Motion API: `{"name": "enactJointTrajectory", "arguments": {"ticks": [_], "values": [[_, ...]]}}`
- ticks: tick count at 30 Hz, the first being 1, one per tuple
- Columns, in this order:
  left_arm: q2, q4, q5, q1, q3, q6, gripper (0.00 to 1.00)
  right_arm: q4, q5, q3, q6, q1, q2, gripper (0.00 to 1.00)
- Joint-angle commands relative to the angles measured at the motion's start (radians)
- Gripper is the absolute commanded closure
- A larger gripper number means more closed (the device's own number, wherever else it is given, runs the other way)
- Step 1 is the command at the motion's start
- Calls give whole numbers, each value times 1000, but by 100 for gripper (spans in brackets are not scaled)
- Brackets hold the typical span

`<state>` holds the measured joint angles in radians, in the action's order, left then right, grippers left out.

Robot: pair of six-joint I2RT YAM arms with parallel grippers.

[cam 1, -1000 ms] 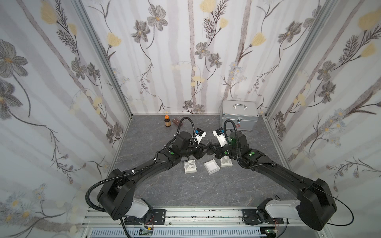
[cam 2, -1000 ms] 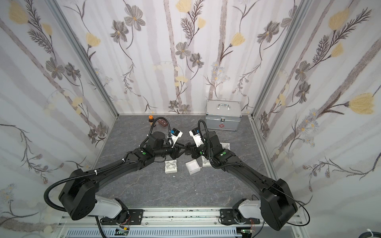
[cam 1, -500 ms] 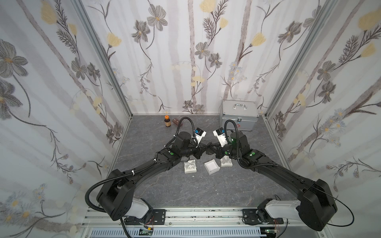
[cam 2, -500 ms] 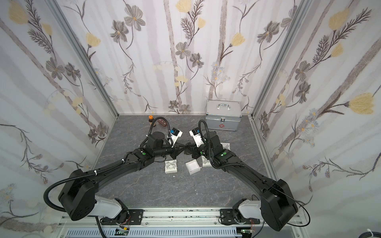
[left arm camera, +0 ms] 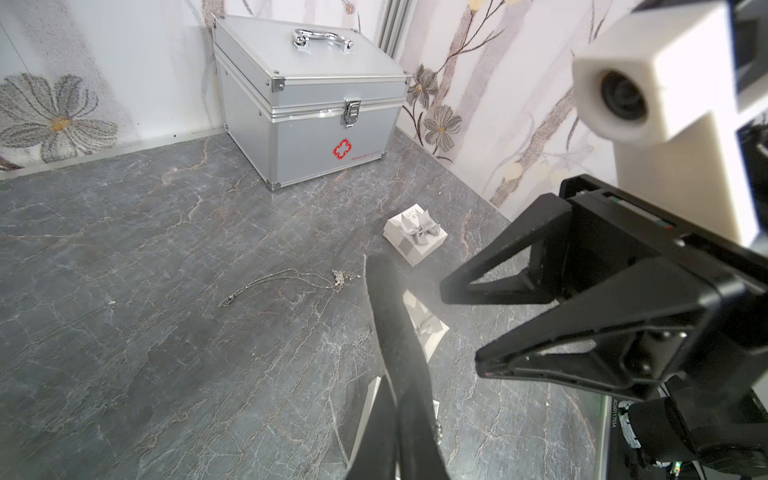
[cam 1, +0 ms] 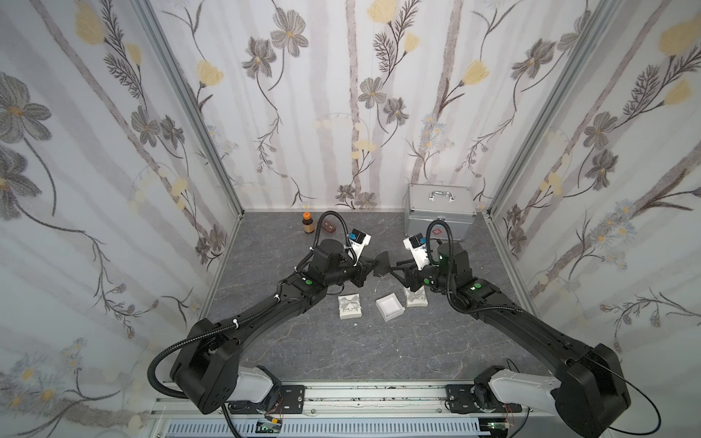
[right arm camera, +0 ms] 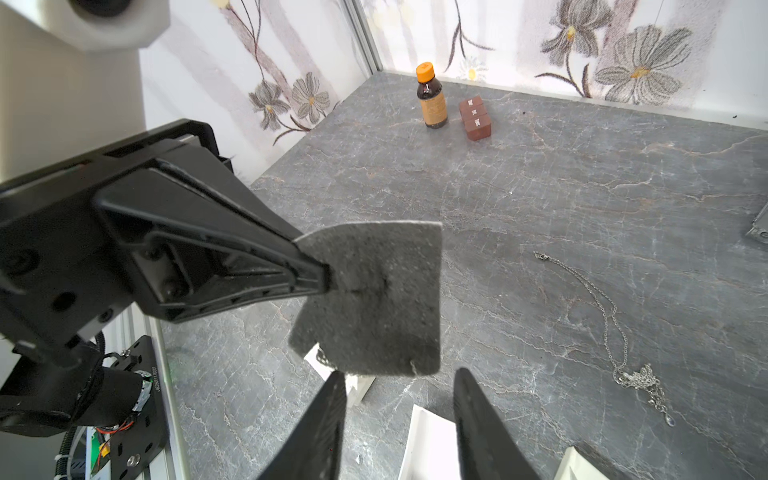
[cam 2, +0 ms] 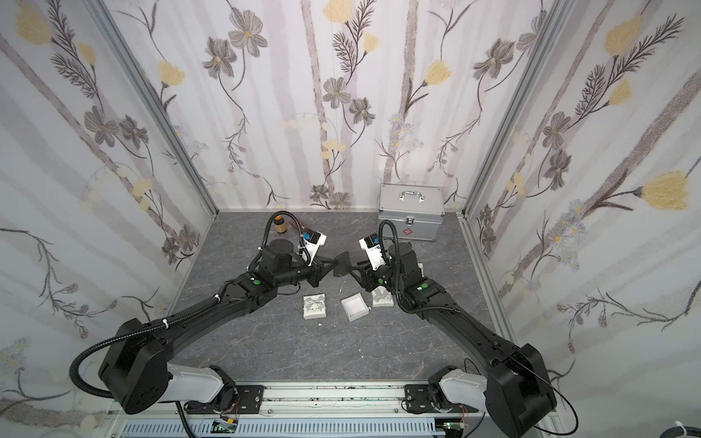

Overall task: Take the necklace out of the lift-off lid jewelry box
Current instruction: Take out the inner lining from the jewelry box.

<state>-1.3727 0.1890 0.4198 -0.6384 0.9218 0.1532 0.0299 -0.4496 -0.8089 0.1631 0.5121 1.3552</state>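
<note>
My left gripper (cam 1: pixel 373 265) (right arm camera: pixel 324 283) is shut on a grey foam pad (cam 1: pixel 383 262) (cam 2: pixel 343 262) (right arm camera: pixel 374 299), held in the air over the table. It shows edge-on in the left wrist view (left arm camera: pixel 390 324). My right gripper (cam 1: pixel 398 263) (right arm camera: pixel 399 399) stands open just short of the pad, touching nothing. The necklace (left arm camera: pixel 291 277) (right arm camera: pixel 615 332), a fine silvery chain, lies loose on the grey table behind the grippers. Another bit of fine chain (right arm camera: pixel 321 358) hangs at the pad's lower corner. The open white box (cam 1: pixel 389 306) (cam 2: pixel 355 307) sits below, empty.
A closed white box with a bow (cam 1: pixel 349 307) lies left of the open one, a bowed lid (cam 1: pixel 416 297) right of it. Another bowed box (left arm camera: pixel 415 239) sits near the right wall. At the back stand a metal case (cam 1: pixel 440 212), a brown bottle (cam 1: pixel 308 223) and brown blocks (right arm camera: pixel 476 118).
My left gripper has closed on the foam pad. My right gripper has opened and let go of it. Both arms have barely shifted.
</note>
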Motion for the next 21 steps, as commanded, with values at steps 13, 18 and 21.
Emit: {"name": "enactJointTrajectory", "arguments": {"ticks": [13, 18, 21], "values": [[134, 78, 193, 49, 9, 6, 100, 238, -415, 103, 39, -61, -1, 48], [158, 94, 245, 55, 8, 24, 100, 252, -452, 83, 41, -60, 8, 50], [161, 114, 274, 58, 7, 40, 100, 251, -471, 71, 38, -60, 10, 52]]}}
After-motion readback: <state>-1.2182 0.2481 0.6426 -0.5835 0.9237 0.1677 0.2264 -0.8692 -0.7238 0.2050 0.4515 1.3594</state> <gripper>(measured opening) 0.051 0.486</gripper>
